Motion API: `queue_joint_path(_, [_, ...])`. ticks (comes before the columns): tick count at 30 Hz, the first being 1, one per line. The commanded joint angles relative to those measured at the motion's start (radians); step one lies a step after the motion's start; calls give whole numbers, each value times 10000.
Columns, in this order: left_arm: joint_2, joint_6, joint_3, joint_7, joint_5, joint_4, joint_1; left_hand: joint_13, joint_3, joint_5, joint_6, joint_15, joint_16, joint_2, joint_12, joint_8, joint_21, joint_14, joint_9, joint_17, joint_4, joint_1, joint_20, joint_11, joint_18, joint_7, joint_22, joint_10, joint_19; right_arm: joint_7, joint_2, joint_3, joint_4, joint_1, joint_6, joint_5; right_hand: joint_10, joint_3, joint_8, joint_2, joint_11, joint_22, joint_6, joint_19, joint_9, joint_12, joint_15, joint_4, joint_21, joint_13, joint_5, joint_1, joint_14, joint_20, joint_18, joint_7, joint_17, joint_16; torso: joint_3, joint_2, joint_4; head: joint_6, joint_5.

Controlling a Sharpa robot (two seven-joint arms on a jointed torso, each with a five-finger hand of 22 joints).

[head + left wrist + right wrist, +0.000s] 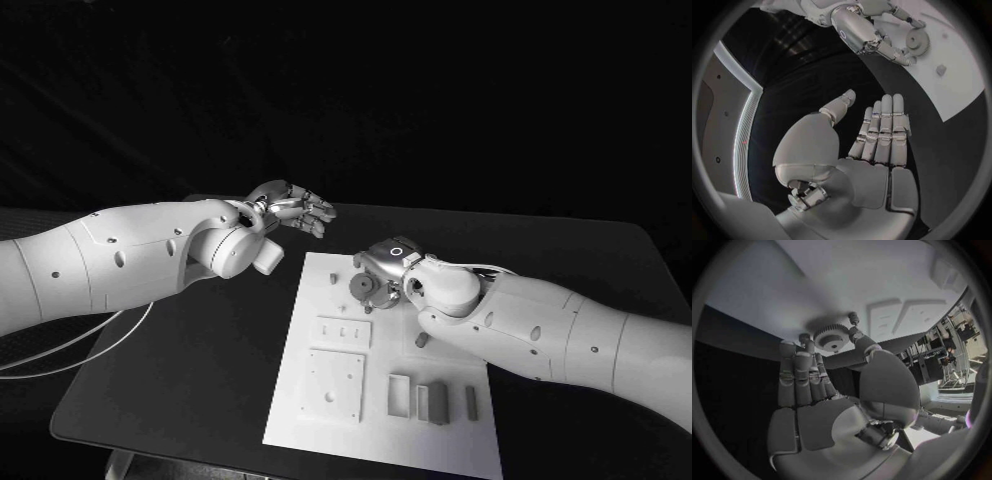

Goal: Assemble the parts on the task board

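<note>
Head view: my right hand (387, 262) sits over the upper part of the task board (378, 420), pinching a grey gear (362, 287); left hand (293, 212) hovers off the board at upper centre, fingers straight, holding nothing. Left wrist view: same, the gear (917, 44) at upper right on the board. Right wrist view: thumb and fingers (795, 375) grip the gear (831, 336) just above centre. Looks like gear seating is in hand; next I'd align its bore over the post and press down.
</note>
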Motion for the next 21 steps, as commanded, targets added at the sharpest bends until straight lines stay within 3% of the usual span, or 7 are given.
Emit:
queue_joint_path(1, [17, -25, 8, 45, -52, -6, 11, 13, 10, 34, -93, -8, -48, -21, -53, -48, -52, 74, 16, 19, -52, 62, -56, -6, 117, 84, 15, -96, 39, -76, -2, -1, -10, -4, -82, -17, 155, -55, -19, 20, 138, 187, -91, -33, 19, -7, -74, 1, -30, 12, -22, -95, 34, -45, 660, 2, 11, 5, 8, -3, 7, 7, -11])
queue_joint_path(7, [11, -22, 8, 35, -52, -6, 11, 16, 14, 34, -93, -8, -54, -22, -55, -49, -54, 76, 18, 24, -62, 77, -56, -6, 116, 84, 17, -96, 40, -91, -12, 1, -14, -4, -153, -17, 180, -20, 12, 33, 124, 174, -92, -15, 44, 9, -88, -3, -33, 40, -21, -29, 35, -70, 660, 27, 12, 8, -3, -6, 24, 15, -27])
queue_joint_path(12, [-2, -30, 8, 28, -52, -6, 11, 18, 17, 34, -91, -9, -57, -22, -56, -49, -55, 78, 19, 28, -68, 86, -56, -6, 116, 83, 19, -96, 41, -134, -15, 2, -92, -4, -312, -18, 358, 212, 164, 106, 57, 153, 34, 67, 139, 117, -150, 28, -21, 176, -19, 268, 80, -119, 660, 147, 13, 23, 0, -9, 23, 22, -32])
queue_joint_path(17, [-4, -38, 8, 22, -52, -9, 11, 20, 19, 35, -90, -8, -60, -17, -56, -48, -56, 80, 20, 31, -68, 90, -55, -6, 115, 83, 20, -94, 42, -204, -25, 4, -115, -6, -547, -19, 573, 443, 399, 411, -42, 163, 338, 181, 261, 270, -245, -45, 36, 391, -13, 724, 201, -162, 660, 372, 11, 47, -3, -7, 18, 52, -54])
queue_joint_path(21, [0, -29, 8, 14, -52, -10, 11, 21, 22, 35, -89, -8, -62, -13, -56, -48, -56, 81, 21, 33, -69, 94, -55, -6, 115, 83, 21, -93, 43, -258, -19, 6, -170, -6, -494, -38, 614, 418, 456, 469, -69, 168, 401, 203, 290, 309, -272, -115, 53, 485, -14, 818, 242, -168, 660, 428, 1, 38, 0, -8, 23, 45, -49])
